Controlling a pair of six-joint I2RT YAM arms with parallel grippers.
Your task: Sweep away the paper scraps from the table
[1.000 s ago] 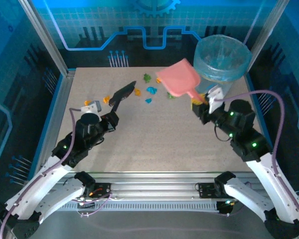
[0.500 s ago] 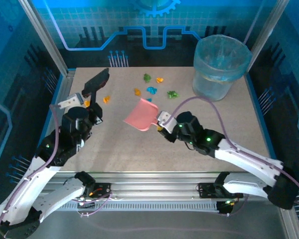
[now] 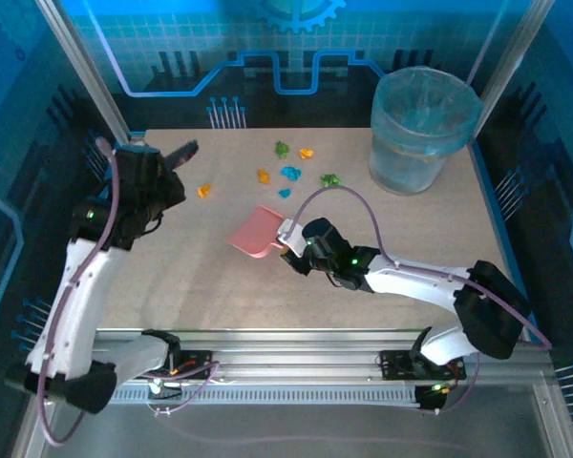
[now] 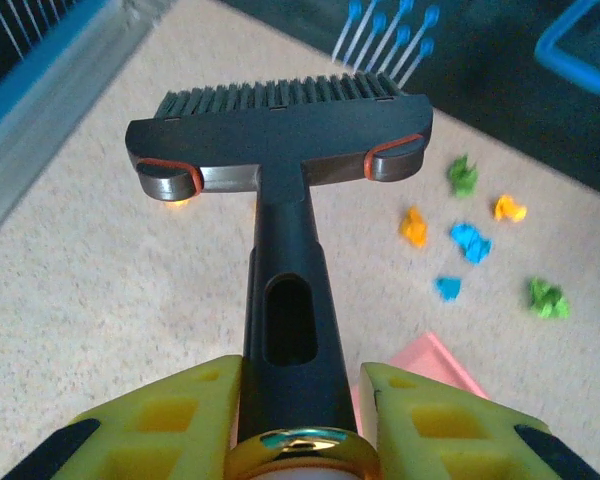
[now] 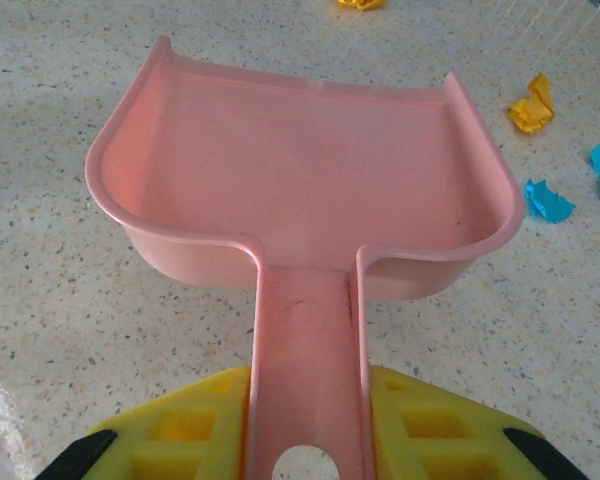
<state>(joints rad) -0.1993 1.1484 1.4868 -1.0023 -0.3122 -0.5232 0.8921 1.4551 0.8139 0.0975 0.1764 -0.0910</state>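
Note:
Small paper scraps lie at the far middle of the table (image 3: 220, 286): green (image 3: 282, 149), orange (image 3: 264, 176), blue (image 3: 289, 173), and one orange bit (image 3: 203, 190) further left. My left gripper (image 3: 160, 179) is shut on the handle of a dark brush (image 4: 280, 130), held over the far left corner, left of the scraps (image 4: 470, 241). My right gripper (image 3: 291, 240) is shut on the handle of the pink dustpan (image 5: 300, 170), which is held above the table just in front of the scraps, mouth facing left and away. Blue (image 5: 548, 200) and orange (image 5: 532, 103) bits lie to its right.
A translucent blue bin (image 3: 423, 124) stands at the far right corner. The silver-blue metal frame (image 3: 110, 224) borders the table's left side, close to the left arm. The near half of the board is bare.
The right arm brought the dustpan down from beside the bin to the table's middle. The left arm swung the brush away from the scraps to the far left corner.

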